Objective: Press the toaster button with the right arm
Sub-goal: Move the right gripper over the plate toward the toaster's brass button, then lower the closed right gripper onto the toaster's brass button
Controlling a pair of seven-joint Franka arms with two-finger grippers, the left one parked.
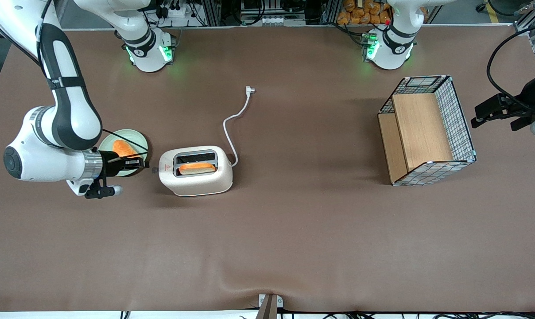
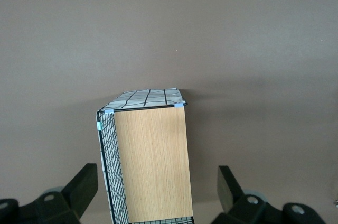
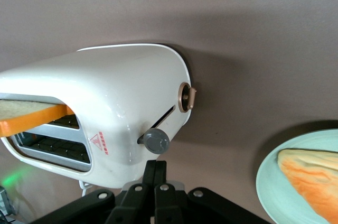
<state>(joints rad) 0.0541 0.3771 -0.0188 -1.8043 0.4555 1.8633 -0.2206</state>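
The cream-white toaster (image 1: 195, 171) stands on the brown table with an orange-crusted slice of bread (image 1: 197, 168) in the slot nearer the front camera. Its red triangle sticker (image 1: 164, 168) marks the end facing the right arm (image 1: 63, 133). In the right wrist view the toaster (image 3: 105, 108) shows its grey round button (image 3: 156, 141) jutting from the short end. My gripper (image 3: 156, 165) is shut with nothing in it, its tips just short of the button. In the front view the gripper (image 1: 146, 165) sits beside that short end.
A pale green plate (image 1: 140, 141) with an orange bread piece (image 1: 125, 148) lies under the gripper's wrist; it also shows in the right wrist view (image 3: 274, 176). The toaster's white cord and plug (image 1: 250, 90) trail away. A wire-and-wood basket (image 1: 427, 130) stands toward the parked arm's end.
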